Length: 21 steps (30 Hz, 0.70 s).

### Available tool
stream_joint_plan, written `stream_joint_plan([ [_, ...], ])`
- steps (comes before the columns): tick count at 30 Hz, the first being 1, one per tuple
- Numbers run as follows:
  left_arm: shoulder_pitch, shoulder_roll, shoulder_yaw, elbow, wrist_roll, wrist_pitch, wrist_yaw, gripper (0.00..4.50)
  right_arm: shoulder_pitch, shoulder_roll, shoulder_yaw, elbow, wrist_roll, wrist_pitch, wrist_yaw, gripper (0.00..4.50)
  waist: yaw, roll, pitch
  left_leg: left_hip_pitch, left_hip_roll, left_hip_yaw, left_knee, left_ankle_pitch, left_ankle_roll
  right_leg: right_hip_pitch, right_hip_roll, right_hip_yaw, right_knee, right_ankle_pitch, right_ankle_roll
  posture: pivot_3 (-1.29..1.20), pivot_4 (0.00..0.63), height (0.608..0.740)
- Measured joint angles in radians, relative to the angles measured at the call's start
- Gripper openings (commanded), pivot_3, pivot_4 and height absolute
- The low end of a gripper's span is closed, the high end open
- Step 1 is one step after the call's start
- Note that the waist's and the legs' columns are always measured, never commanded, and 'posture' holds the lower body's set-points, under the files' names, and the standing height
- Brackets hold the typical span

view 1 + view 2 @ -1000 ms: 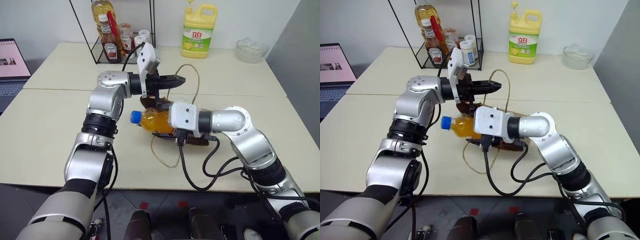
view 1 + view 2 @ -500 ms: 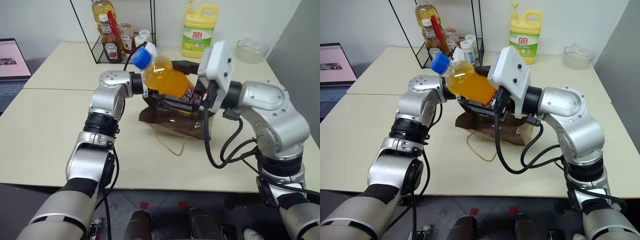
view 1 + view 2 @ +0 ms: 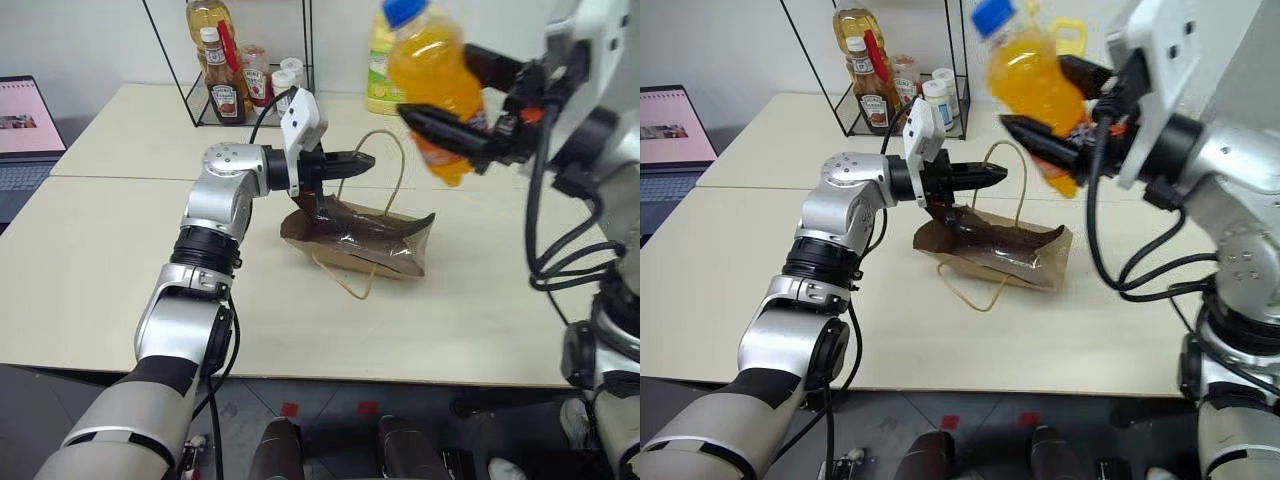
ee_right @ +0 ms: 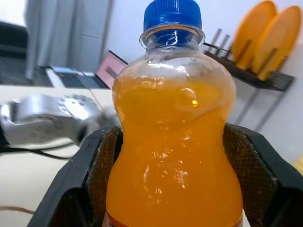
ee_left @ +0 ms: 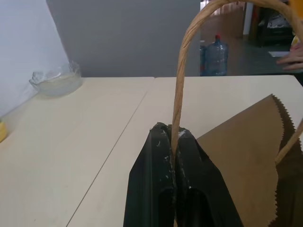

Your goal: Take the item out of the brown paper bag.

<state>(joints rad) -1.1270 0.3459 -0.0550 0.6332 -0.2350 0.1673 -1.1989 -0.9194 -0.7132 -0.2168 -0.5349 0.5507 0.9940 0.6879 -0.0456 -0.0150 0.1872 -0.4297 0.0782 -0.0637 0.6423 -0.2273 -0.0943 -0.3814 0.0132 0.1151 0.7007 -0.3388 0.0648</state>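
On the near half of the cream table (image 3: 90, 270), the brown paper bag (image 3: 365, 238) is standing slumped with its mouth open upward, one tan loop handle (image 3: 345, 285) trailing flat toward me. Just above the bag, my left gripper (image 3: 362, 159) is pointing level across the table, its fingers (image 5: 156, 156) pressed together and pinching the bag's other handle (image 5: 182, 90), which is arching up from between them. Higher and to the right, clear of the bag and well above the tabletop, my right gripper (image 3: 455, 115) is clamping the item (image 3: 432, 85), an orange bottle tilted with its blue cap (image 4: 173, 14) uppermost; my two pads (image 4: 244, 165) are pressing its sides. Farther back, a wire rack (image 3: 225, 60) is holding a ketchup bottle (image 3: 217, 85) and small jars, a yellow detergent jug (image 3: 378, 70) is standing behind the bottle, and a laptop (image 3: 25, 135) is sitting at the far left.
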Motion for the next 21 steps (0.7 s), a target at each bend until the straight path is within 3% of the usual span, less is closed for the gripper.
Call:
stream_joint_plan([
  [3,0.002,0.006,0.001,0.000,0.001,0.000,0.007,0.00,0.192,-0.201,0.001,0.064,-0.111,-0.143,0.064,3.10,0.012,0.000,0.000,-0.001,-0.001,0.001,0.000,0.000,0.000,0.001,-0.001,0.000,-0.003,0.000,0.000,0.00,0.150,0.740],
  [7,0.003,0.011,0.002,-0.002,0.000,0.001,0.008,0.00,0.411,-0.312,0.069,0.196,-0.284,-0.351,0.110,3.10,0.013,0.000,0.000,-0.001,-0.001,0.002,0.000,0.000,0.000,-0.001,-0.001,0.002,-0.002,0.000,0.000,0.00,0.150,0.740],
  [13,0.004,0.006,0.001,-0.009,0.000,0.002,0.008,0.00,0.593,-0.335,0.259,0.404,-0.541,-0.673,0.096,3.10,0.007,0.000,0.000,-0.001,-0.001,0.004,0.001,0.001,-0.001,-0.002,-0.001,0.004,-0.002,0.000,0.000,0.00,0.150,0.740],
  [21,0.005,0.007,0.001,-0.022,0.000,0.003,0.008,0.00,0.596,-0.272,0.353,0.585,-0.671,-0.856,0.074,3.10,0.005,0.001,0.001,-0.001,-0.001,0.005,0.002,0.002,-0.004,-0.002,-0.001,0.005,-0.001,0.000,0.001,0.00,0.150,0.740],
])
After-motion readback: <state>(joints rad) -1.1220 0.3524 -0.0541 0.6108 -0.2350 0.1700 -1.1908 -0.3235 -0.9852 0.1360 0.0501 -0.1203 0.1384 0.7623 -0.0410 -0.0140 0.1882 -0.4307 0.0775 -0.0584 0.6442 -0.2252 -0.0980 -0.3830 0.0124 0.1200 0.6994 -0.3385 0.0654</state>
